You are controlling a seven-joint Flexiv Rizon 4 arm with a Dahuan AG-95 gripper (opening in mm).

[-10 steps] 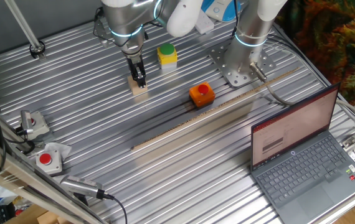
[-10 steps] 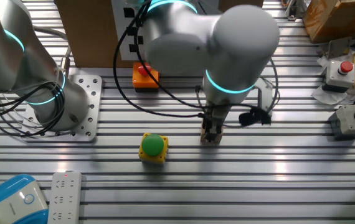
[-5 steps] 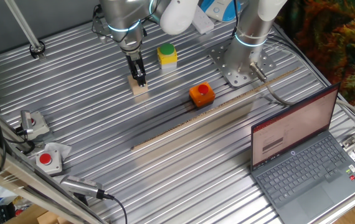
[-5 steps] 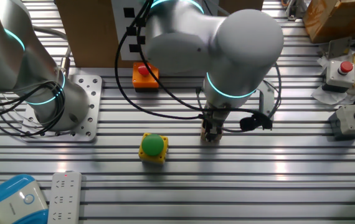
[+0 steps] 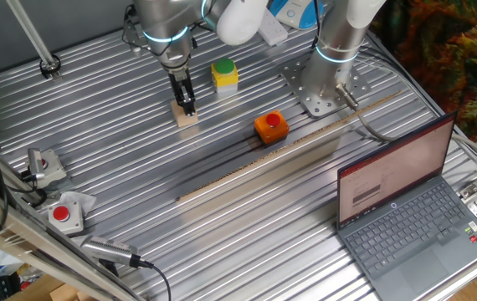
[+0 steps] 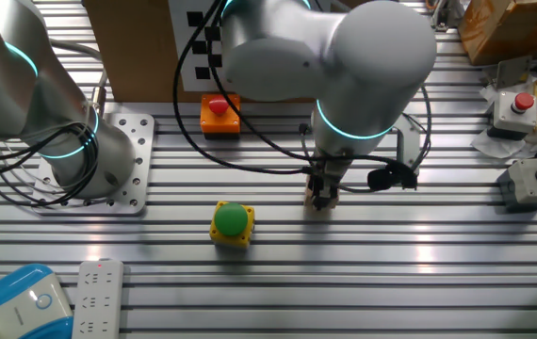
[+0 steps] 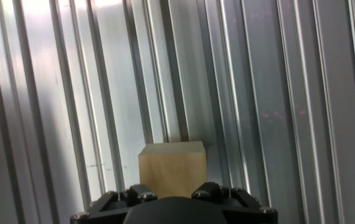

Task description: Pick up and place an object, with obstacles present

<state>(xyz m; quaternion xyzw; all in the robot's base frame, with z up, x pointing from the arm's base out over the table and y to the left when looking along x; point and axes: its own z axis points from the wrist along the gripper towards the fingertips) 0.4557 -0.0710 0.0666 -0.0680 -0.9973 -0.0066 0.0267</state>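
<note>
The small pale tan wooden block [image 5: 187,120] is at the back left of the ribbed metal table [image 5: 222,217], just left of the yellow box. My gripper [image 5: 187,106] points straight down and is shut on the block's top. The other fixed view shows the block [image 6: 321,201] held between the dark fingers under the wrist. In the hand view the block [image 7: 172,168] sits between the jaws, its lower part hidden by the gripper body. I cannot tell whether the block touches the table.
A yellow box with a green button [image 5: 225,74] stands close to the right of the block. An orange box with a red button [image 5: 271,126] and a long thin wooden strip [image 5: 289,150] lie further right. A second arm's base [image 5: 326,92], a laptop [image 5: 406,209] and grey button boxes [image 5: 63,213] ring the table.
The gripper and the block have shifted slightly upward in both fixed views. Nothing else has moved.
</note>
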